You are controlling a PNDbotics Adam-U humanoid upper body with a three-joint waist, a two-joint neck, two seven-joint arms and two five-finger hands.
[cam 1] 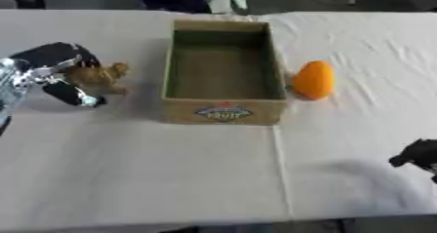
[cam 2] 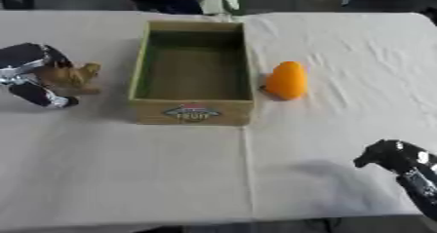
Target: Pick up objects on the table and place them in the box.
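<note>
While the cardboard box (cam 1: 225,76) sits open-topped in the middle of the white tablecloth (cam 1: 170,168), the left hand (cam 1: 53,73) works just to the left of it, its fingers curled round a small brown lumpy object (cam 1: 100,77). That object lies between the upper and lower fingers, close to the box's left wall but apart from it. Whether it rests on the cloth or is raised off it cannot be told. The grasp seems chosen so the object can be carried rightward over the low wall, since the box is the nearest landing place and its hollow looks bare.

To the right of the box, nearly against its right wall, lies an orange fruit-shaped object (cam 1: 314,80), narrow end toward the box. It looks to be waiting for its turn, and it lies nearer the right hand (cam 2: 391,156), which shows well to the lower right of the box, close to the table's near edge. That hand holds nothing, and its dark fingers appear curled in on themselves; in the left eye view it is cut by the picture's edge, so only part of it shows there.

What the brown object really is stays hard to make out: only a tan, knobbly shape shows, half covered by the fingers. A label (cam 1: 224,113) on the box's near wall shows a badge shape, and its main word reads FRUIT. Beyond the box's far wall, dark shapes at the table's edge cannot be identified.
</note>
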